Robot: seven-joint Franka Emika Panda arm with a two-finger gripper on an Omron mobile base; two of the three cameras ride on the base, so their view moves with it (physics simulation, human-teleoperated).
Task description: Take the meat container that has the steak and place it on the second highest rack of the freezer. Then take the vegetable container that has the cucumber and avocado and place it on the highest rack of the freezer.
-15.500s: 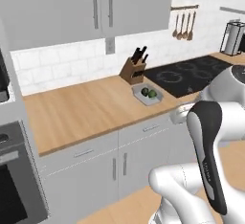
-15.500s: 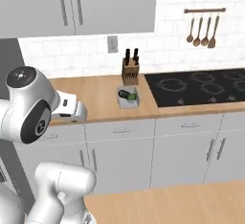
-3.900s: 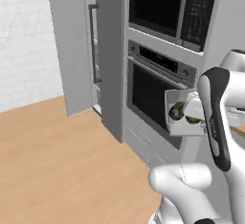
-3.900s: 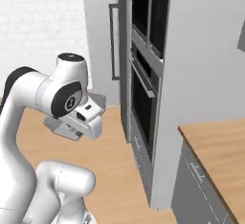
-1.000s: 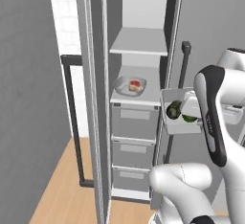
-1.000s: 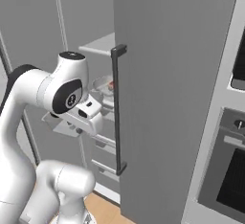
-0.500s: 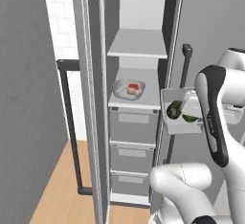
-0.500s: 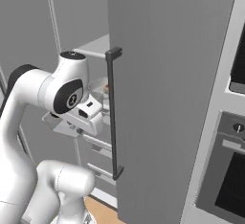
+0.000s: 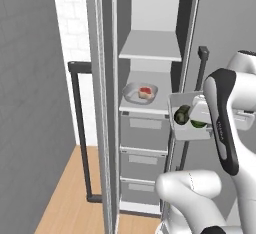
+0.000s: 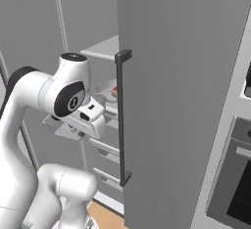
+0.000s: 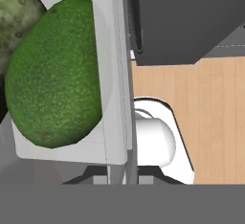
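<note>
Two shelf boards (image 9: 150, 46) — three drawers (image 9: 143, 131), two containers (image 9: 140, 93), one steak (image 9: 146, 92)

The robot's arm (image 9: 220, 113) is glossy white, built of thick rounded links; a dark charcoal band runs along one link like a curved stripe; in the right base view a round dark joint cap (image 10: 68, 99) carries a small pale mark at its centre; the bulbous white lower links swell near the base.
</note>
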